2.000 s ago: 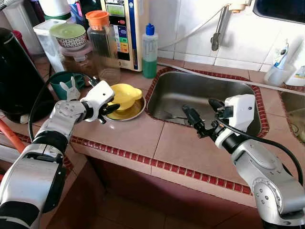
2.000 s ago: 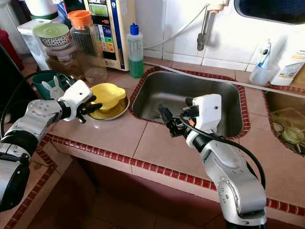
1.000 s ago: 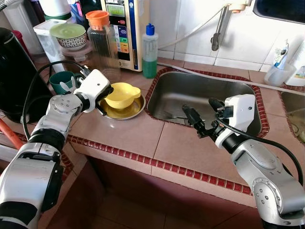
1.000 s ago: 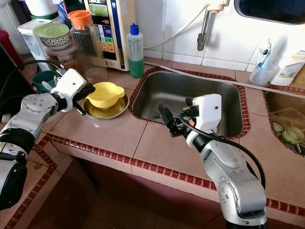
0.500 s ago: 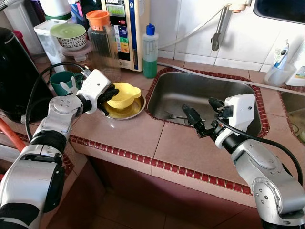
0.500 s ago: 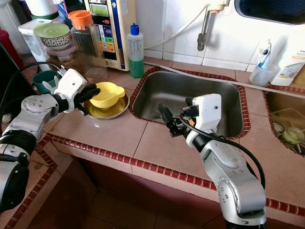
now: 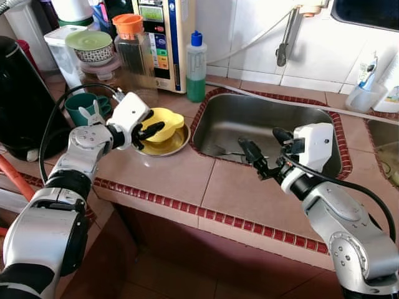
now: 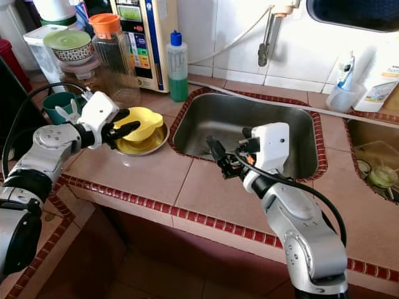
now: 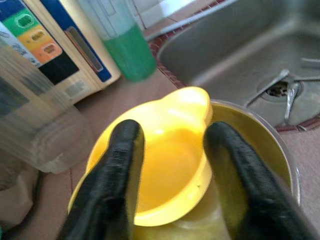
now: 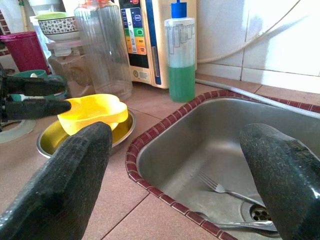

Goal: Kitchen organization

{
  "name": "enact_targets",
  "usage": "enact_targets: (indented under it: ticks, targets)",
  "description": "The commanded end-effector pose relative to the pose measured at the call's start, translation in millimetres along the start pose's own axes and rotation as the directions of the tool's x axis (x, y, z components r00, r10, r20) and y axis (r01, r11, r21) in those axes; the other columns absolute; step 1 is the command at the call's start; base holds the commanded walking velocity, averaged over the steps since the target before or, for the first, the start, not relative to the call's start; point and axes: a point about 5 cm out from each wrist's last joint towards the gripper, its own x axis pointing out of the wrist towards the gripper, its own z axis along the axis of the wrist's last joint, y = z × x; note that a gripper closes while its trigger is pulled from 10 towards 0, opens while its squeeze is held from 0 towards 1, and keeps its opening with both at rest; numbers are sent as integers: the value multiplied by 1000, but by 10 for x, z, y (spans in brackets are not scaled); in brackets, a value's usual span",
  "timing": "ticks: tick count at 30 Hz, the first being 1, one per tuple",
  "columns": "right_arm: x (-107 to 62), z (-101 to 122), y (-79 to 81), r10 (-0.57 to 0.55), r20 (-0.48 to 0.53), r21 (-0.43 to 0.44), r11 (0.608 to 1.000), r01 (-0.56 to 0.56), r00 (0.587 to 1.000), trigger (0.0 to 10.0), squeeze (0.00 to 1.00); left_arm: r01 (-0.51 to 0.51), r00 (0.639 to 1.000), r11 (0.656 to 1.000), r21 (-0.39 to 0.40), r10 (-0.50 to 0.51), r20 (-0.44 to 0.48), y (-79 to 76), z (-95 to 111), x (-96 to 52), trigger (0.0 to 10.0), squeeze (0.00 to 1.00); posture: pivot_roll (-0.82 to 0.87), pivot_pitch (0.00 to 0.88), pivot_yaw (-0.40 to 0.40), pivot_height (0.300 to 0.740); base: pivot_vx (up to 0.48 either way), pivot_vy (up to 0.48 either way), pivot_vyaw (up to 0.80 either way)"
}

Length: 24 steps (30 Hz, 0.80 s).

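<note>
A yellow plastic bowl lies tilted in a shallow metal dish on the tiled counter, left of the sink. My left gripper reaches over the bowl from the left. It is open, and its two black fingers straddle part of the bowl, one over its hollow and one at its rim. My right gripper hovers above the sink's front edge, wide open and holding nothing. A fork and other cutlery lie by the sink drain.
Behind the dish stand a clear jug with an orange lid, a green soap bottle and a water purifier. A teal cup and a black kettle sit at the left. The tap hangs over the sink.
A second ago the left gripper was at the edge of the yellow bowl, which lay tilted in the dish. Now the bowl still sits tilted in the dish and the fingers have spread. The right arm has not moved.
</note>
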Motion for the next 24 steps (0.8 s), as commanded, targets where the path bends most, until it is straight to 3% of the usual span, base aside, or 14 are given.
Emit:
enact_targets:
  ticks: [1,5,13,14,15,22,23,24]
  targets:
    - [-18,21,1,-1,12,-7,1000,1,1000,10000,933,31,1000,999,41,-31,-7,16,60,11,10000,1000,-23,0,48,740,0,0,0]
    - [-22,25,-3,-3,12,-8,1000,3,1000,10000,933,64,998,997,46,-64,-6,1,63,9,10000,1000,-22,0,48,740,0,0,0]
    - [-24,24,5,-4,13,-5,1000,4,1000,10000,929,116,990,979,166,-101,-99,13,36,-12,10000,1000,-23,0,54,740,0,0,0]
    - [-25,23,6,-4,14,-5,1000,4,1000,10000,933,120,989,978,170,-102,-107,17,33,-14,10000,831,-23,0,56,740,0,0,0]
    - [-27,22,7,-5,14,-4,1000,5,1000,10000,929,126,987,977,171,-107,-120,20,24,-17,10000,20,-23,0,56,740,0,0,0]
    - [-32,16,16,-3,13,-1,1000,3,1000,10000,929,135,974,967,214,-90,-208,65,-32,-48,10000,0,-23,0,56,740,0,0,0]
    - [-31,16,18,-3,13,0,1000,3,1000,10000,933,137,972,968,212,-90,-216,67,-42,-52,9569,0,-24,0,56,740,0,0,0]
    - [-31,17,20,-2,13,-1,1000,2,1000,10000,933,138,968,970,200,-89,-235,69,-69,-59,6510,0,-25,0,57,740,0,0,0]
